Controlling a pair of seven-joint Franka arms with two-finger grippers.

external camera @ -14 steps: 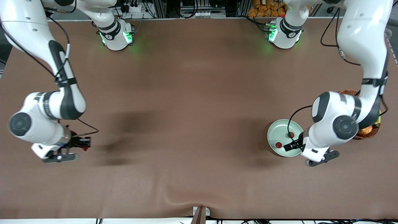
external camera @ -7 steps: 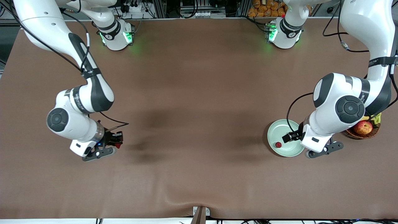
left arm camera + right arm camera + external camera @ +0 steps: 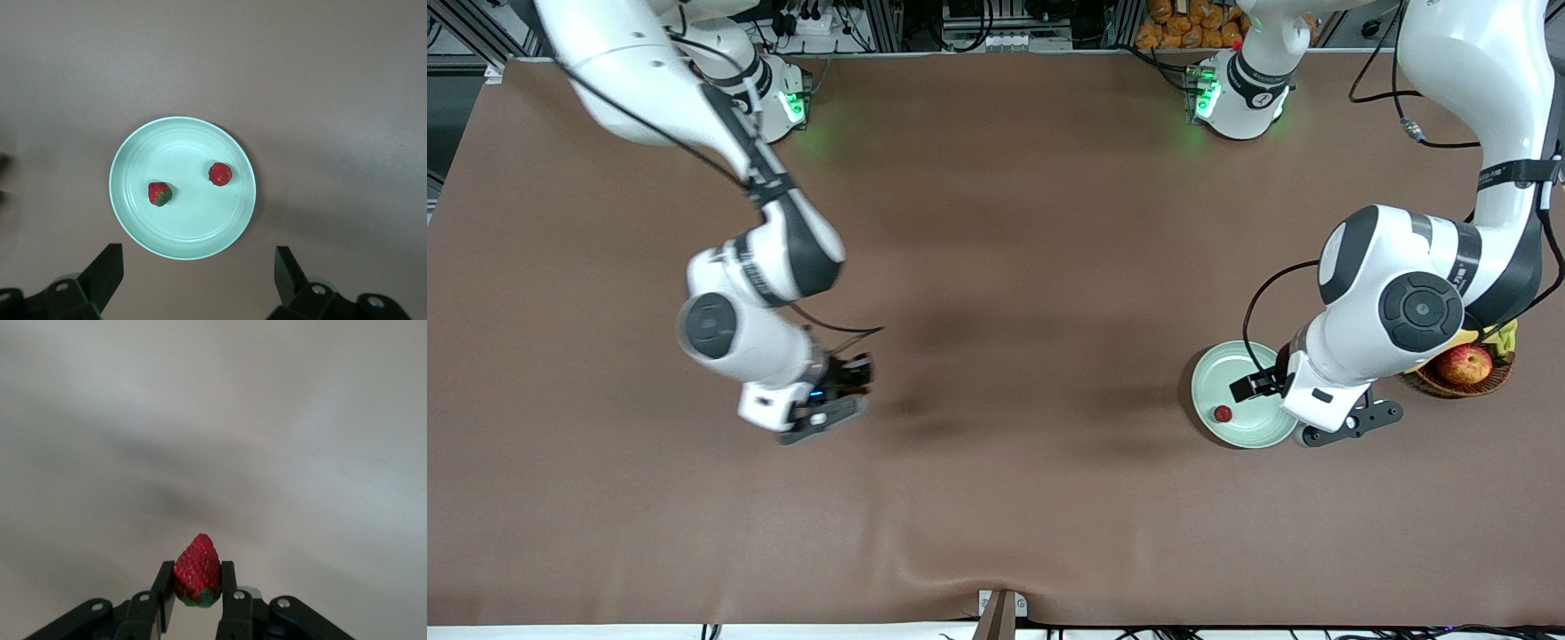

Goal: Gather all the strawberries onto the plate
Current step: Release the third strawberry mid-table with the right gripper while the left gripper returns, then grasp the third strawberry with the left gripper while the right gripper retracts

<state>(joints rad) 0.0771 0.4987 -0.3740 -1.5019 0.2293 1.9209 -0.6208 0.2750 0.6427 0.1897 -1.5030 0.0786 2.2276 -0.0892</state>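
A brown mat (image 3: 996,267) covers the whole table, with cabling and racks along the edge where the arm bases stand. The plate (image 3: 1214,378) sits toward the left arm's end, just beside a wicker basket (image 3: 1463,380) holding an apple (image 3: 1465,363). Two berries already lie in the plate, apart from each other: one with its green cap showing (image 3: 159,194) and one plain red (image 3: 220,173).

The right gripper (image 3: 197,597) is up over bare mat toward the middle of the table, its jaws pinched on the third strawberry (image 3: 197,569), tip pointing out and cap tucked between the fingers. The left gripper (image 3: 193,273) hangs above the plate with its jaws spread wide and nothing between them; this arm waits.

The step in hand looks like the carry toward the plate. To do it well, the right arm should keep the pinch steady, and set the berry down on the mat short of the plate, for the left arm to take. The left arm probably needs to come toward the right gripper and pick up the berry once it is let go. Releasing low should stop the berry rolling away.
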